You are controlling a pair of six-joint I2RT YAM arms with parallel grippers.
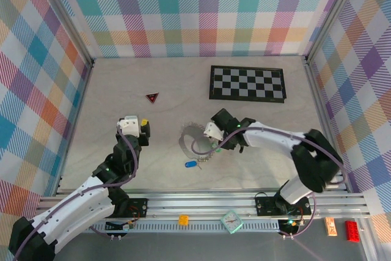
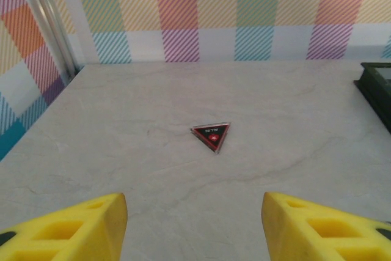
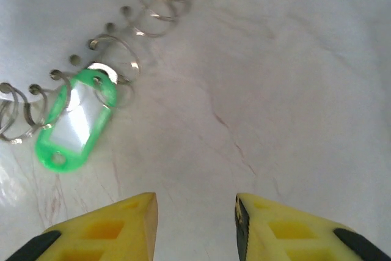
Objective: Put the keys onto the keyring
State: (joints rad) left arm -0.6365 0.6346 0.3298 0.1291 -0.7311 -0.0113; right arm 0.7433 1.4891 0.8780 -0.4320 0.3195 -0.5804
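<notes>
- The keyring (image 1: 194, 140) lies flat near the middle of the table (image 1: 116, 80), a thin grey loop with small silvery wire loops along its edge.
- The blue key (image 1: 190, 165) rests on the table just outside the loop, on the side nearest the arm bases and beside the small wire loops; from above I can't tell whether it touches either.
- On my right wrist camera the green key (image 3: 73, 123) lies flat, its head up against the row of small wire loops of the keyring (image 3: 122, 53). I can't tell whether it is threaded through them.
- The right gripper (image 3: 195, 212) hangs over bare table just beside the green key, its yellow fingers (image 3: 116, 224) apart with nothing between them. From above, it sits at the right edge of the loop.
- The left gripper (image 2: 194, 212) is well to the left of the ring, fingers spread and empty, pointing at the dark red triangle (image 2: 211, 136) beyond it.
- The checkerboard (image 1: 247, 84) lies at the far right of the table, apart from everything else.
</notes>
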